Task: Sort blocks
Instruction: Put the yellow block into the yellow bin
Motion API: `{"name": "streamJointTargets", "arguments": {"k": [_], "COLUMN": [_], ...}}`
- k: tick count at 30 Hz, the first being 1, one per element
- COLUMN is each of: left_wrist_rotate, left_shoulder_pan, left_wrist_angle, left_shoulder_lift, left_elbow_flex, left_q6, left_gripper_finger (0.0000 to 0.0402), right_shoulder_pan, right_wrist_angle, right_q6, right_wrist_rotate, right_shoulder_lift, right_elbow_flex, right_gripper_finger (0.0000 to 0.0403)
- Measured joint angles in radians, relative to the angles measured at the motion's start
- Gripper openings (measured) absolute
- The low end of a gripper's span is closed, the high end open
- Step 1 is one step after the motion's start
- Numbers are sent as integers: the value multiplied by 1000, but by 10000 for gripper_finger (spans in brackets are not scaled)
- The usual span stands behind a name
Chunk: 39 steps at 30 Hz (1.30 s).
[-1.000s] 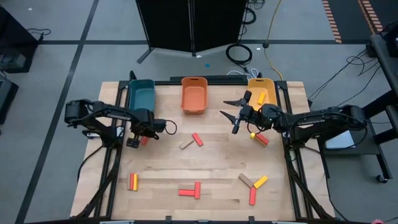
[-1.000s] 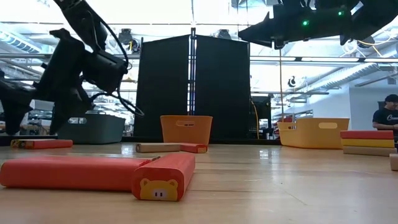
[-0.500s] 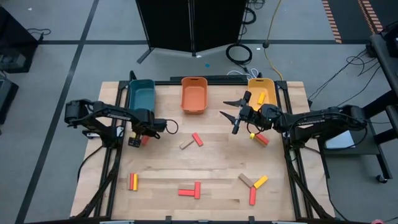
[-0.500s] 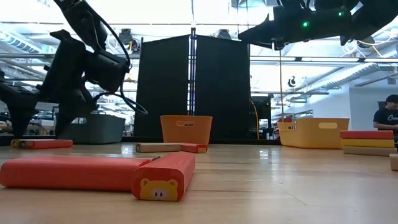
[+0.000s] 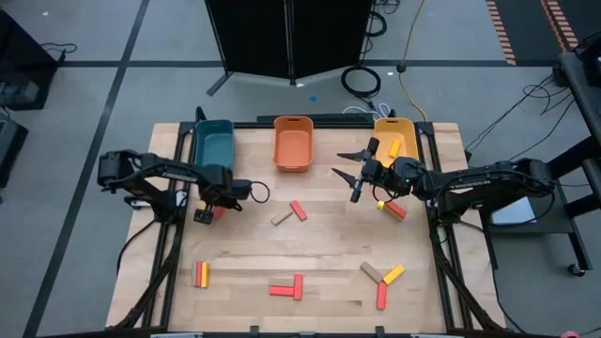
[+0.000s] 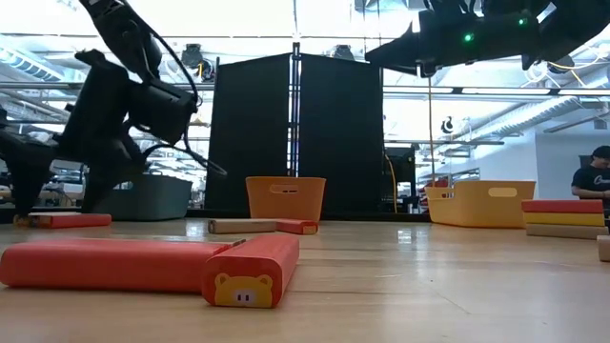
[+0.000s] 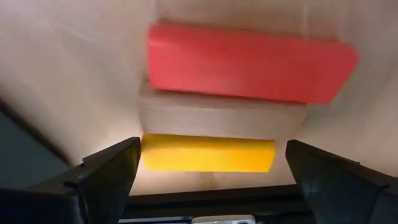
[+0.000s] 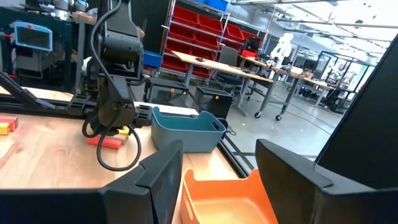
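Left gripper point(image 7: 208, 180): lowered slightly, fingers point(image 7: 102, 177) spread wide astride stacked red, tan, yellow wooden blocks point(image 7: 211, 109); grasp seemed imminent. Right gripper point(image 5: 354, 174): unmoved, fingers parted, empty

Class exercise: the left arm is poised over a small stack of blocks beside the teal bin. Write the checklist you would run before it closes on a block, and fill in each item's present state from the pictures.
1. Left gripper open: ok, the fingers stand wide on either side of the stack.
2. Target between the fingers: ok, the yellow block lies in the gap, with a tan block and a red block beyond it.
3. Only one block will be caught: cannot tell, the three lie tight together.
4. Teal bin free to receive: ok, nothing covers its opening.
5. Right gripper out of the way: ok, it is raised near the orange bin, far from the left arm.
6. Right gripper empty: ok, nothing shows between its fingers.
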State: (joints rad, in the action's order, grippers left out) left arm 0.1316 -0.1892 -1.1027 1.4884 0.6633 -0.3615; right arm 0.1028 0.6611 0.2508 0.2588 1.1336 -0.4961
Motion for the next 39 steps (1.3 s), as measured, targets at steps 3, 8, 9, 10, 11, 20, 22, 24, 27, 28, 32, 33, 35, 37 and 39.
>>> {"name": "streamJointTargets", "arguments": {"k": [3,8,9,10,11,20,22,24,27,28,32,33,35,37,39], "left_wrist_rotate": [1,3,3,3,3,-6,3,14,17,17,16,15,2,-12,-20], "left_shoulder_pan": [0,0,0,0,0,0,0,0,0,0,0,0,-1,-1,-1], "left_wrist_angle": [-1,5,7,7,8,3,3,3,3,3,-1,-3,-6,-12,-13], "left_shoulder_lift": [0,0,0,0,0,24,24,24,24,24,24,28,41,57,73], "left_elbow_flex": [-21,-19,-19,-19,-19,-19,-18,-18,-18,-18,-18,-16,-15,-15,-15], "left_q6": [-11,-12,-12,-12,-13,-11,1,10,13,13,16,16,16,16,16], "left_gripper_finger": [400,400,400,400,400,400,400,400,400,400,400,400,400,400,400], "right_shoulder_pan": [0,0,0,0,0,0,0,0,0,0,0,0,0,0,0], "right_wrist_angle": [-7,-9,-9,-9,-9,-25,-26,-26,-26,-26,-27,-28,-29,-30,-31], "right_q6": [0,0,0,0,0,0,0,1,4,4,4,4,4,4,4], "right_wrist_rotate": [0,0,0,0,0,0,0,0,0,0,0,0,0,0,0], "right_shoulder_lift": [0,0,0,0,0,0,0,0,0,0,0,0,0,0,0], "right_elbow_flex": [0,0,0,0,0,0,0,0,0,0,0,0,0,0,0], "right_gripper_finger": [199,199,199,199,199,199,199,199,199,199,199,199,199,199,199]}}
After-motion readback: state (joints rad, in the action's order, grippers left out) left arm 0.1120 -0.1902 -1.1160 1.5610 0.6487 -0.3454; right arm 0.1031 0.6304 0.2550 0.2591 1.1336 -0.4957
